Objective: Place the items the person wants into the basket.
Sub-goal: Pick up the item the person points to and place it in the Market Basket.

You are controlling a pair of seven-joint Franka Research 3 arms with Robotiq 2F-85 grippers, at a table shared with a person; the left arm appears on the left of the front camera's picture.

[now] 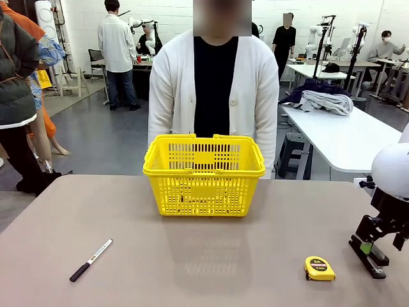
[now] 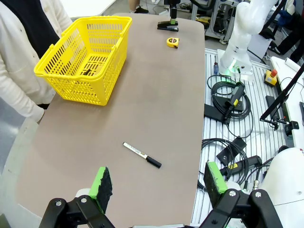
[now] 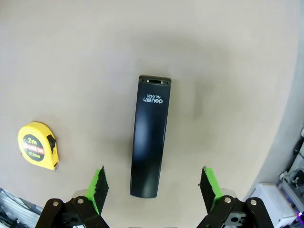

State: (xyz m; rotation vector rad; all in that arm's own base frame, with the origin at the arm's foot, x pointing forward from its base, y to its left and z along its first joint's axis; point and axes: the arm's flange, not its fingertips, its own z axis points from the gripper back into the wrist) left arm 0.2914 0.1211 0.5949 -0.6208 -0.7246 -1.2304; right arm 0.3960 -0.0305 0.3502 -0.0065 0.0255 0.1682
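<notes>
Green pads of your right fingers (image 3: pixel 101 186) stand wide and hold nothing, hanging straight above the black stapler (image 3: pixel 150 137), which lies flat on the counter between them, its long axis running up the gap. Your right gripper (image 1: pixel 374 245) sits low near the counter's right edge, and the stapler (image 1: pixel 369 259) is under it. Just beside it, toward the middle, lies the tape measure (image 1: pixel 319 268), close to one pad, so watch that side as you descend.

Your left gripper (image 2: pixel 159 183) is likewise wide and empty, held high off the counter's left end, well apart from the white-barrelled marker (image 2: pixel 142 155) lying near the front left corner.

You look to be at the pick of the stapler: aligned, not yet closed. Next, drop straight down until the pads flank the body, close across its narrow width, lift, then carry it to the yellow basket (image 1: pixel 204 173) standing at the far edge in front of the person (image 1: pixel 214 89). Something small and dark lies on the basket's floor; what it is cannot be told.
</notes>
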